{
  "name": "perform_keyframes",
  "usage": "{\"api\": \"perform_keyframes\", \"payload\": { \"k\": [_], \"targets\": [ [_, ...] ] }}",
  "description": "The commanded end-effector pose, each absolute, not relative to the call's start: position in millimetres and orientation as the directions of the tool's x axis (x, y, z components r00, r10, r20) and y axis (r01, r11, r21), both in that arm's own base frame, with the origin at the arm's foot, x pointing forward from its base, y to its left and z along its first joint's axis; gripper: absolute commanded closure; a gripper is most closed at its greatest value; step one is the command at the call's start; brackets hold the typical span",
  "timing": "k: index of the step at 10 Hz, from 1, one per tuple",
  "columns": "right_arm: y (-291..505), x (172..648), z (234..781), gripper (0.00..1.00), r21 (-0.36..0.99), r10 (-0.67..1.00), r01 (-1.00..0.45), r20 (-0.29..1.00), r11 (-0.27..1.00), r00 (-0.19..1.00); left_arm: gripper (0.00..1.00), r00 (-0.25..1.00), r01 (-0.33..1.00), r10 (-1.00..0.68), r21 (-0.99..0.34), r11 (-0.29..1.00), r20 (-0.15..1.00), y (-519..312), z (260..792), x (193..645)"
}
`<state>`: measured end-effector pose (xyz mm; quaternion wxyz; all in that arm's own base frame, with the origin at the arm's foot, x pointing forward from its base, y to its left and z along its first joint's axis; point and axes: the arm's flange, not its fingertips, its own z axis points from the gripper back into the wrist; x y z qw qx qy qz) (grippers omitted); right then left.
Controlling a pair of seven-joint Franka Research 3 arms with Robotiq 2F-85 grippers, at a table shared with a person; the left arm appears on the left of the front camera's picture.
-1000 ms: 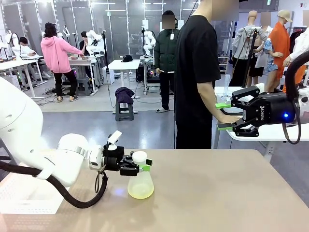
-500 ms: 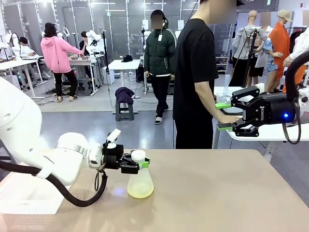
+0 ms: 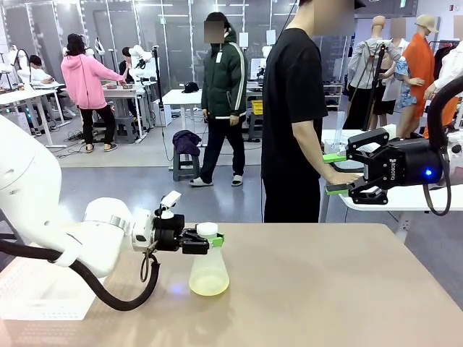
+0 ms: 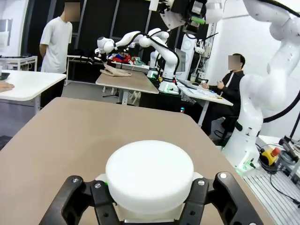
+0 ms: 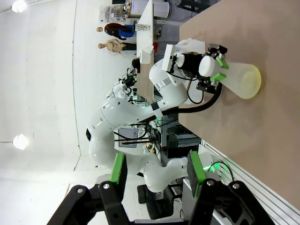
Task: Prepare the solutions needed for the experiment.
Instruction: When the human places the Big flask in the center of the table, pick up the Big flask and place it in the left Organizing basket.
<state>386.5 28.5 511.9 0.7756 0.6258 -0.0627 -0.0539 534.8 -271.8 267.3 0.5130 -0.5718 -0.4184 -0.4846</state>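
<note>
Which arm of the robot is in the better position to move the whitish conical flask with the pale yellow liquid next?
The left. The left gripper is already shut on the neck of the whitish conical flask, which stands on the brown table. The right gripper hangs open, high and far off to the right, holding nothing.

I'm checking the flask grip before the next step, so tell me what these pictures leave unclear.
- Front view: the left gripper covers the flask neck, hiding how the pads meet it.
- Left wrist view: the white cap hides the flask body and the pale yellow liquid.
- Front view: the person's hand sits behind the right gripper, partly hidden.
- Any flask markings: too small to read.
</note>
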Motion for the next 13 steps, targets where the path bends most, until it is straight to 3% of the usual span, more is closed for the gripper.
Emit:
{"api": "perform_keyframes", "payload": {
  "k": [1, 3, 6, 8, 13],
  "targets": [
    [28, 386, 512, 0.34, 0.979, -0.159, -0.001, 0.034, 0.204, 0.987, 1.00, 0.180, 0.974, -0.044, -0.184, -0.133, 0.983, -266, 301, 529],
    [28, 386, 512, 0.34, 0.979, -0.159, -0.001, 0.034, 0.204, 0.987, 1.00, 0.206, 0.971, -0.037, -0.209, -0.115, 0.978, -256, 341, 536],
    [28, 386, 512, 0.34, 0.979, -0.159, -0.001, 0.034, 0.204, 0.987, 1.00, 0.131, 0.984, -0.119, -0.144, -0.107, 0.984, -229, 416, 530],
    [28, 386, 512, 0.34, 0.979, -0.159, -0.001, 0.034, 0.204, 0.987, 1.00, 0.077, 0.996, -0.184, -0.083, -0.025, 0.980, -188, 458, 521],
    [28, 386, 512, 0.34, 0.979, -0.159, -0.001, 0.034, 0.204, 0.987, 1.00, -0.050, 0.988, -0.108, 0.065, 0.142, 0.993, -40, 484, 492]
  ]
}}
